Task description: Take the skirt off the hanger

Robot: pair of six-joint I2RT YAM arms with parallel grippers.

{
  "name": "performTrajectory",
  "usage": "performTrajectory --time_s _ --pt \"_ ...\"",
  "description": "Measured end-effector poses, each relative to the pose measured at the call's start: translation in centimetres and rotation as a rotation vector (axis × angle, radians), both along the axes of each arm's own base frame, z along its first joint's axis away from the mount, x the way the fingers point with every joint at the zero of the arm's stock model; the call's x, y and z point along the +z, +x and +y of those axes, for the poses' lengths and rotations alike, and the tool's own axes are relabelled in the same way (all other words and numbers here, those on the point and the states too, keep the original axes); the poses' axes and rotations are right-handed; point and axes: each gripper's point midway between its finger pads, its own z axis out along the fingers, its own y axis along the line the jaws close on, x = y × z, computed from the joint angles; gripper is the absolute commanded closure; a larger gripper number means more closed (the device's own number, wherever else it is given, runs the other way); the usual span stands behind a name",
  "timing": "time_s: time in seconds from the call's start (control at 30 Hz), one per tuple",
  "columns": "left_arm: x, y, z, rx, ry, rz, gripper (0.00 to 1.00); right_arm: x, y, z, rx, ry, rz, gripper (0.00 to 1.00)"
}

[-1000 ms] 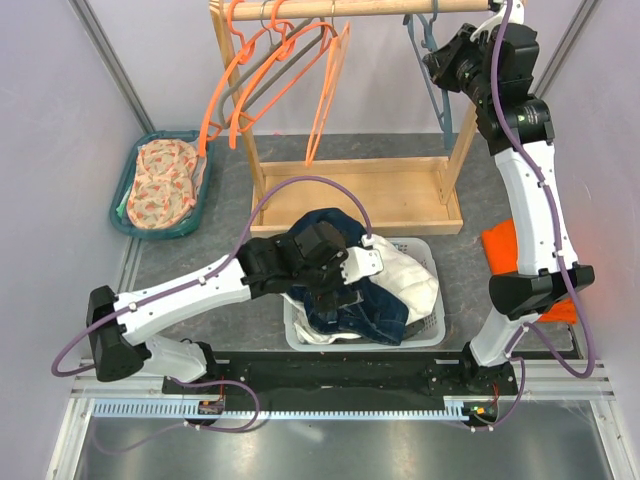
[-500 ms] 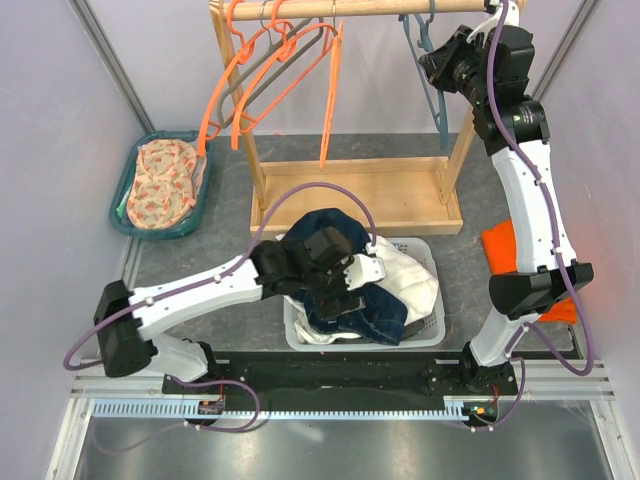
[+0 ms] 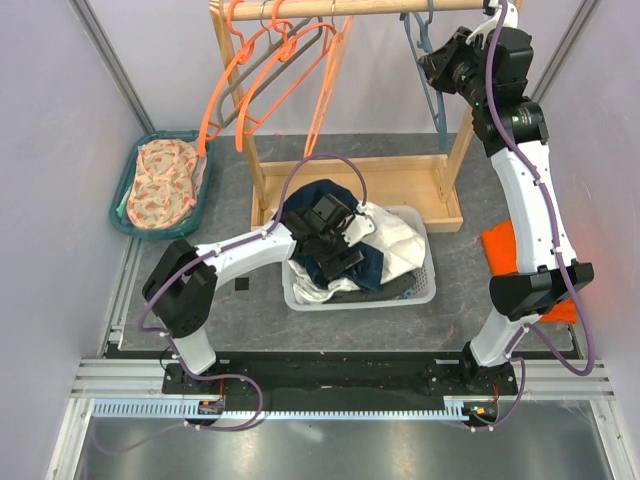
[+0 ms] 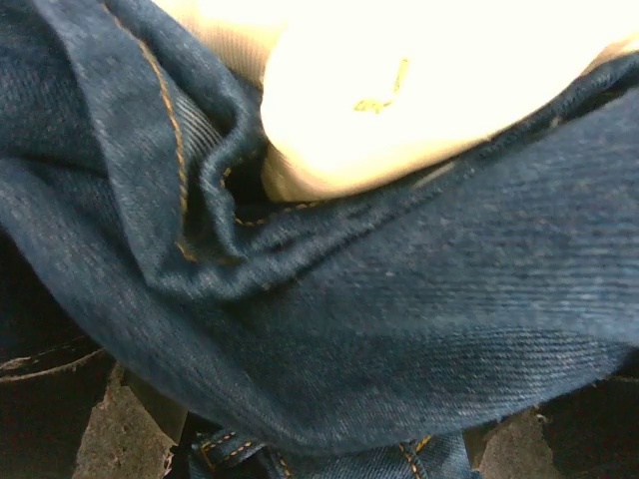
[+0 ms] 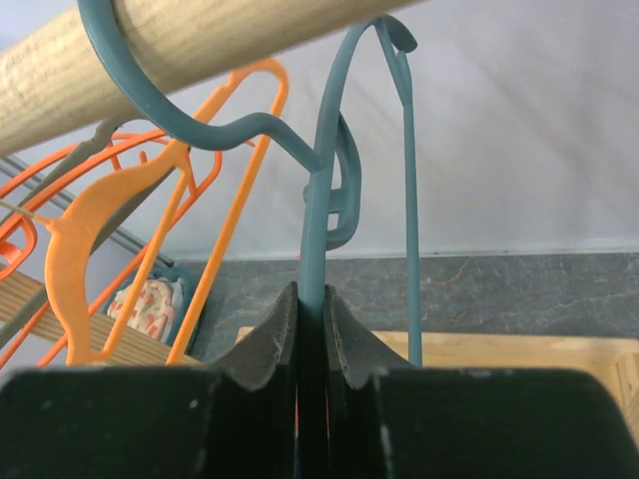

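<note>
Denim skirt [image 3: 368, 265] lies in the white basket [image 3: 428, 292], at 6 o'clock from the rack, under your left pincer [image 3: 338, 250], whose jaws are spread wide. Your right pincer [image 5: 310, 299] is clamped on the teal hanger [image 5: 316, 239]. A careless tug could unhook it from the wooden rod [image 5: 200, 40].

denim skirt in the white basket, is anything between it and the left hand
Nothing visible does. The open left hand hangs right over the dark blue denim skirt, which fills the left wrist view. A white cloth garment shows only at the top of that view, off to the side of the middle.
</note>
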Motion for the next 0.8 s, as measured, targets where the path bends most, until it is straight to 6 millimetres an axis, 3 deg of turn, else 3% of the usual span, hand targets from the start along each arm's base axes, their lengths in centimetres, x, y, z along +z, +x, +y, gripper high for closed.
performTrajectory --time_s 0.1,0.2,0.23,0.27,0.37,0.47,0.57,0.67,0.8 --pt "-0.2 2.4 0.8 0.048 0.007 -0.053 0.0 -0.1 0.1 0.0 0.0 0.001 0.001 1.0" --pt "-0.1 2.6 1.0 0.054 0.005 -0.056 0.0 -0.2 0.3 0.1 0.0 0.005 -0.006 1.0" --pt "0.0 2.6 1.0 0.053 0.004 -0.057 0.0 -0.2 0.4 0.1 0.0 0.006 -0.009 0.94" --pt "0.2 2.5 1.0 0.052 0.0 -0.057 0.0 -0.3 0.5 0.1 0.0 0.006 -0.011 0.72" --pt "1.1 1.9 1.4 0.048 -0.008 -0.056 0.0 -0.5 0.2 0.1 0.0 0.007 -0.008 0.25" --pt "3.0 0.7 2.5 0.046 -0.01 -0.051 0.0 -1.5 -0.4 -0.2 -0.005 -0.01 0.026 0.02" --pt "5.8 -0.8 4.0 0.048 -0.021 -0.06 0.0 -1.9 -1.3 -0.7 -0.019 -0.022 0.039 0.02" --pt "10.0 -2.2 5.0 0.055 -0.06 -0.085 0.0 -1.9 -3.0 -1.5 -0.041 -0.039 0.043 0.02" --pt "16.9 -2.9 4.9 0.067 -0.171 -0.159 0.0 -0.8 -7.7 -3.3 -0.083 -0.059 0.018 0.02"
